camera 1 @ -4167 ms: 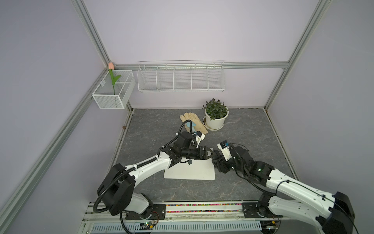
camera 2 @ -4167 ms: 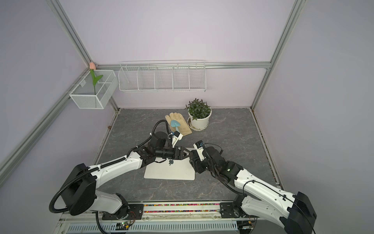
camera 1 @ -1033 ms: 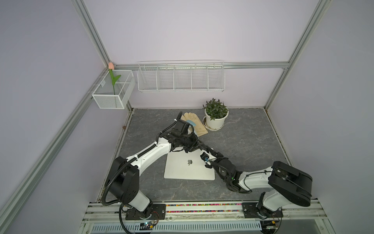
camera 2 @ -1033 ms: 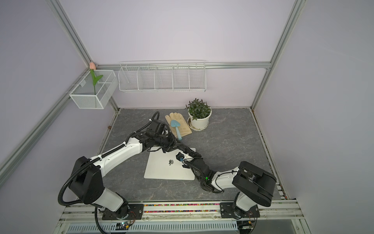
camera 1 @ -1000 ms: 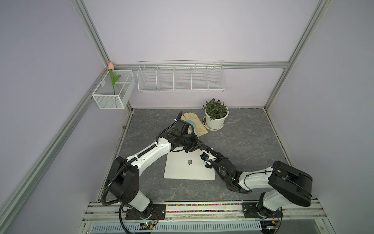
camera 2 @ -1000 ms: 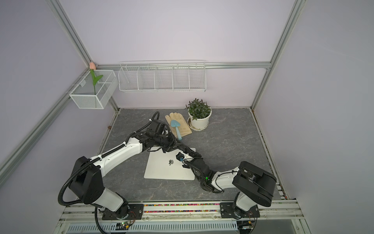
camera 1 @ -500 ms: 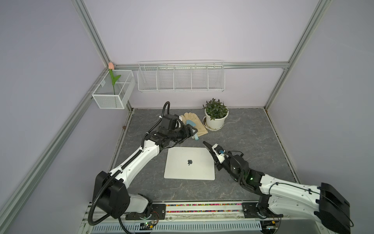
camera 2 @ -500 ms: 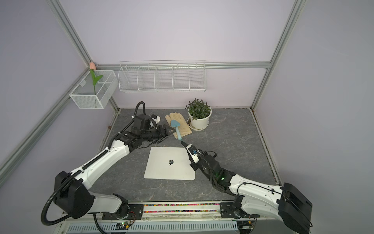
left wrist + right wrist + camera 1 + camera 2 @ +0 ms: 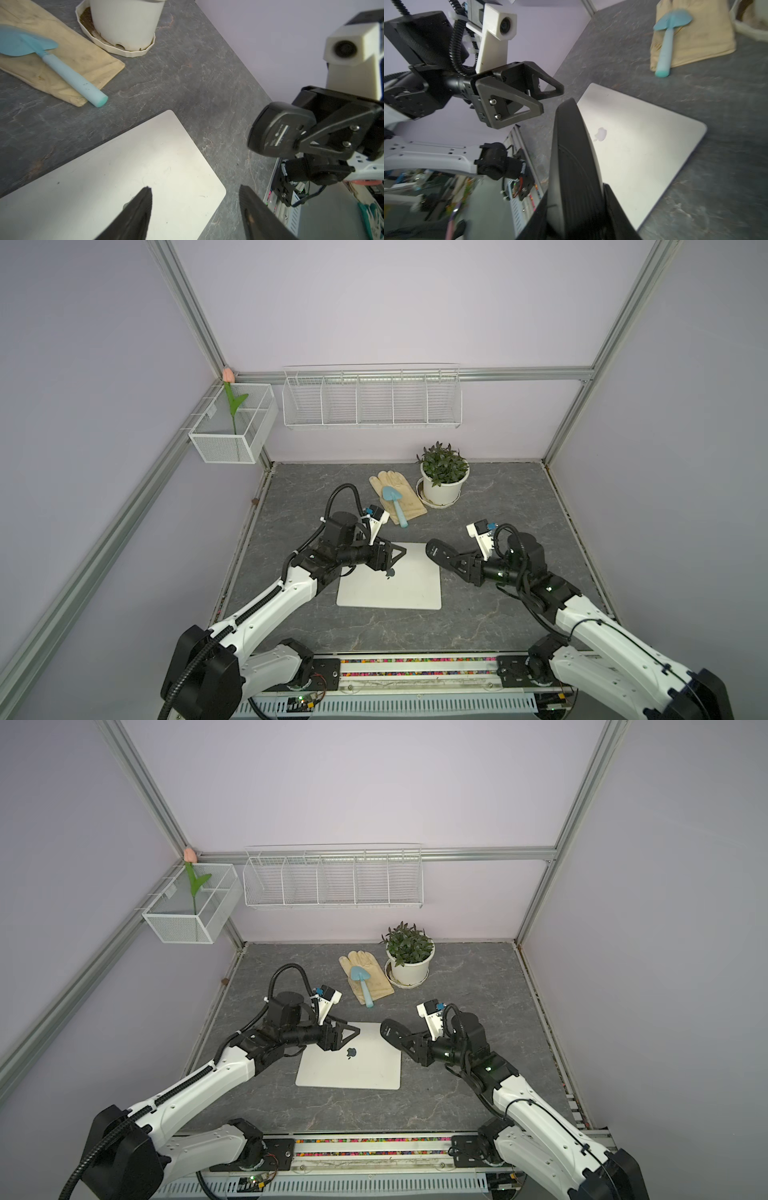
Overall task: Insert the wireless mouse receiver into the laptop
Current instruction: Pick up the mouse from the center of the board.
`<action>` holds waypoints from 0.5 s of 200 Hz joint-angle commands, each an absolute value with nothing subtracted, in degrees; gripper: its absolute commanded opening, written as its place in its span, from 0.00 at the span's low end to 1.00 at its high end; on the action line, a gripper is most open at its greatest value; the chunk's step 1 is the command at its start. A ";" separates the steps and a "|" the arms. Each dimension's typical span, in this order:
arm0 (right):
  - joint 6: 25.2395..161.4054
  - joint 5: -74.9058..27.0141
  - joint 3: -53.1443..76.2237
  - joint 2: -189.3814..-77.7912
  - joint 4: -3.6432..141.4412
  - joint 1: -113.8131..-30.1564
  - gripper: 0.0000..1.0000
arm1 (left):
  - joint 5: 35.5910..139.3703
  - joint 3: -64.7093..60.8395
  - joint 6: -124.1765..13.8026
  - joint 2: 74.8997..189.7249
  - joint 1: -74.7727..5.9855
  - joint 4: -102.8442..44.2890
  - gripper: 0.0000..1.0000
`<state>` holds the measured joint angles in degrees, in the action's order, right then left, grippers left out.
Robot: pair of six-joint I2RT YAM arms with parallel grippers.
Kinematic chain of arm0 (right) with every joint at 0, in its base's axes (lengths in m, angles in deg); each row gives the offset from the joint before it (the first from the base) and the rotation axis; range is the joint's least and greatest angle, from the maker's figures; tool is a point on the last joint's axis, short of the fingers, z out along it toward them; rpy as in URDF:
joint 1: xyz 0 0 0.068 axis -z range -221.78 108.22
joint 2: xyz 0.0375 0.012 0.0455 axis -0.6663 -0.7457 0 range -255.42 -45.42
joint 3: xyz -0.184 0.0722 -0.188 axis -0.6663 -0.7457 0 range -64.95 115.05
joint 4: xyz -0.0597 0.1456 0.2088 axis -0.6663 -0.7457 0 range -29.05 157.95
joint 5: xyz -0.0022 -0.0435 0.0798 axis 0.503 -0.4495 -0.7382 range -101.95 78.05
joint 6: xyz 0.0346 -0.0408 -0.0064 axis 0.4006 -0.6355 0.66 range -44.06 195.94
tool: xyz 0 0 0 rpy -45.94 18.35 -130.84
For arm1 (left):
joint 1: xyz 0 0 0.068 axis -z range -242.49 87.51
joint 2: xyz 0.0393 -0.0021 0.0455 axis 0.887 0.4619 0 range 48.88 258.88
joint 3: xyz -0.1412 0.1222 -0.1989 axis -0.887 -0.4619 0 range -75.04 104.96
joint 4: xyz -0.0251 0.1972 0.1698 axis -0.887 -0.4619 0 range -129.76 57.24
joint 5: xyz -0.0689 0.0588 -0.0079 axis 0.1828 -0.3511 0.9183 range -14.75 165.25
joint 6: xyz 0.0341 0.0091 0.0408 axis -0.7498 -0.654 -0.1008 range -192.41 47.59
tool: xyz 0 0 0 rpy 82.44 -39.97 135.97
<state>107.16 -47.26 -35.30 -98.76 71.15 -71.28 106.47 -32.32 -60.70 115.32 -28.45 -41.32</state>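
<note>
The silver laptop [image 9: 390, 585] lies shut on the grey tabletop, apple logo up. My left gripper [image 9: 397, 554] hovers over its far left part. Its jaws are open and hold nothing, as the left wrist view shows, with dark fingertips [image 9: 143, 199] apart above the lid [image 9: 104, 166]. My right gripper [image 9: 457, 563] is off the laptop's far right corner and is shut on the black wireless mouse [image 9: 436, 551], held on edge with its underside label facing the left arm [image 9: 278, 133]. In the right wrist view the mouse [image 9: 571, 162] fills the jaws. The receiver is out of view.
A tan glove [image 9: 405, 493] with a blue trowel [image 9: 395, 506] on it lies behind the laptop. A white potted plant [image 9: 442, 479] stands to the right of the glove. Wire baskets [image 9: 372, 400] hang on the back wall. A rail [image 9: 415, 668] runs along the front edge.
My left gripper has come forward from near the glove to over the laptop, and it has opened from shut a second ago. My right gripper has drawn back right, still holding the mouse.
</note>
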 commanded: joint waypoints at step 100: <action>123.10 -66.44 -34.28 -111.70 95.44 -70.49 0.21 | 123.78 -29.79 -56.54 122.27 -27.68 -30.56 0.60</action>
